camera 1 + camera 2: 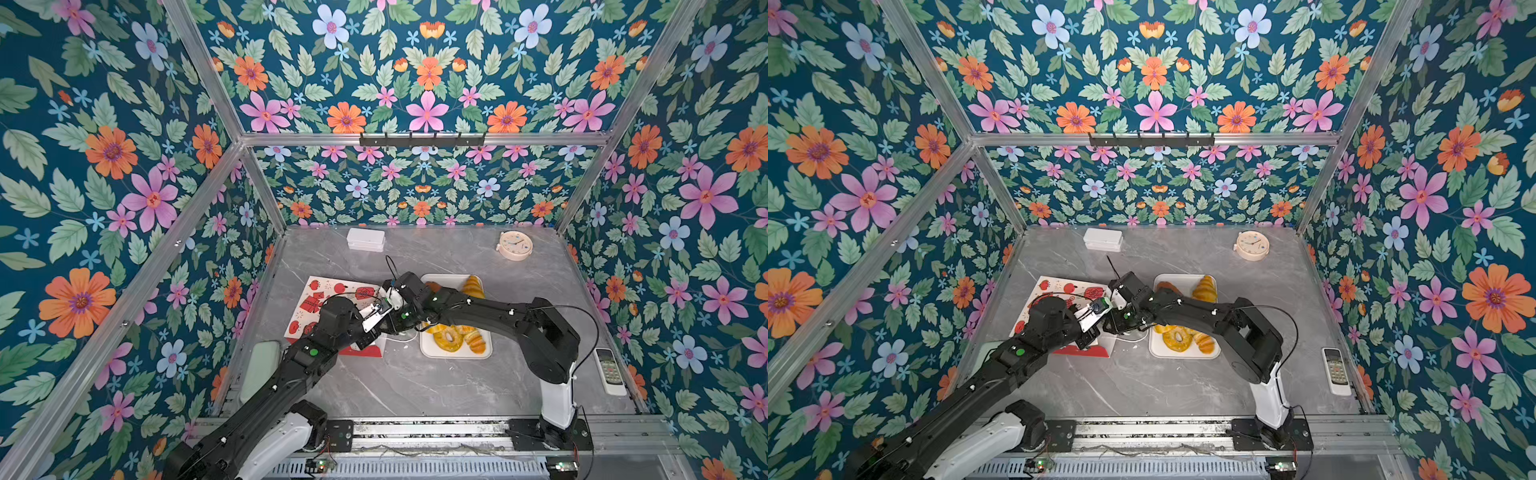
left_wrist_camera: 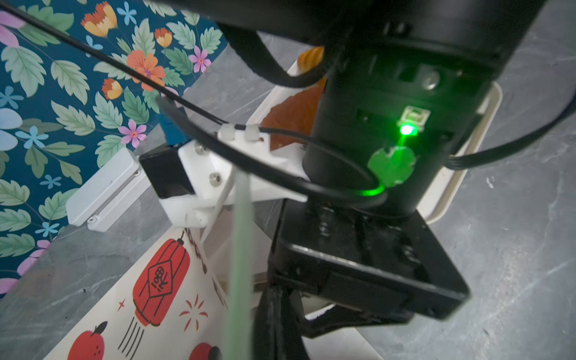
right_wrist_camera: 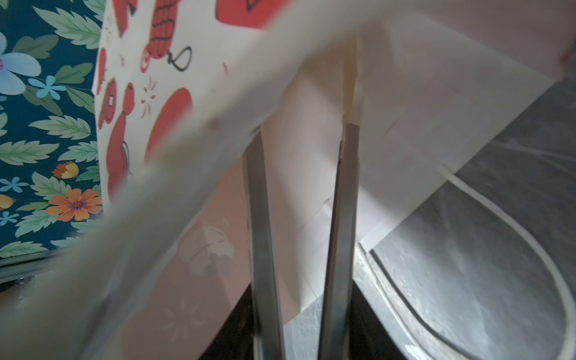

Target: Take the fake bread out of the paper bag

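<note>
Bread (image 1: pixel 473 341) sat on the white tray (image 1: pixel 457 356), mid desk (image 1: pixel 415 395): croissants (image 1: pixel 473 286), a ring doughnut (image 1: pixel 448 340), a brown piece (image 1: pixel 434 286) at the far end. Paper bag (image 1: pixel 324 299) lay on its side just left of the tray, red-and-white print up, mouth toward the tray. One cord handle (image 3: pixel 498 212) was looped on the desk. Both arms met at the mouth. Right gripper (image 3: pixel 300 134) was in the opening, jaws spread a little, only the bag's white inside showing between them. Left gripper (image 2: pixel 241 187) was at the bag's upper edge, jaws pressed together. Couldn't tell whether paper was pinched between them. In the right wrist view, that upper edge ran across above the right jaws.
</note>
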Available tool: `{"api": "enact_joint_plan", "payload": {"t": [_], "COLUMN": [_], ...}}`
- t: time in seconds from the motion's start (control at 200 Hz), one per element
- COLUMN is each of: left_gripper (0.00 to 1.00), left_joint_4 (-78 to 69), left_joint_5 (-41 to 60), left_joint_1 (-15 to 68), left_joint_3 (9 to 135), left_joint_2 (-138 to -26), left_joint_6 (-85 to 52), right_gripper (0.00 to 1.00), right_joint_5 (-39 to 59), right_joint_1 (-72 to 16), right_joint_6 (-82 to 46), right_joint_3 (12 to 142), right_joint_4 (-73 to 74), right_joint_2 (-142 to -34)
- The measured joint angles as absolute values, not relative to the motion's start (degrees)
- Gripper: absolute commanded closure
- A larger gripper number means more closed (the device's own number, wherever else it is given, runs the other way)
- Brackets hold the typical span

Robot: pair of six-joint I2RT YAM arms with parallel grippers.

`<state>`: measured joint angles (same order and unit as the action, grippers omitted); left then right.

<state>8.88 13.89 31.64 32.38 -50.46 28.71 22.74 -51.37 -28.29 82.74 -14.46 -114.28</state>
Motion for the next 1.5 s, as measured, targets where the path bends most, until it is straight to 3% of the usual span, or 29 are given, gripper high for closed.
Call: {"api": "enact_joint_plan", "payload": {"t": [0.2,0.245,0.755,1.385,1.5], "left_gripper": [1.00,1.00,1.00,1.00,1.00], "left_joint_4": [10.4,10.6,9.6,10.3,10.3], "left_joint_5": [14.7,14.7,16.3,13.6,13.8], "left_joint_1": [31.7,31.7,31.8,31.8,31.8], "left_joint_3": [32.3,32.3,33.6,32.2,32.2], "left_joint_2": [-50.6,-50.5,-50.2,-44.6,-45.5], "left_joint_6": [29.1,29.1,31.9,33.1,33.1], "right_gripper": [0.96,1.00,1.00,1.00,0.94], "right_joint_5": [25.0,25.3,16.6,13.0,13.9], "right_joint_1": [-51.8,-51.8,-52.8,-53.3,-53.3], "right_joint_6": [-27.9,-27.9,-37.7,-39.3,-38.8], "right_joint_3": [85.0,84.5,62.7,59.3,59.3], "right_joint_4": [-15.8,-15.4,1.5,0.3,-0.4], "right_joint_2": [-117.7,-117.6,-104.0,-97.9,-97.6]}}
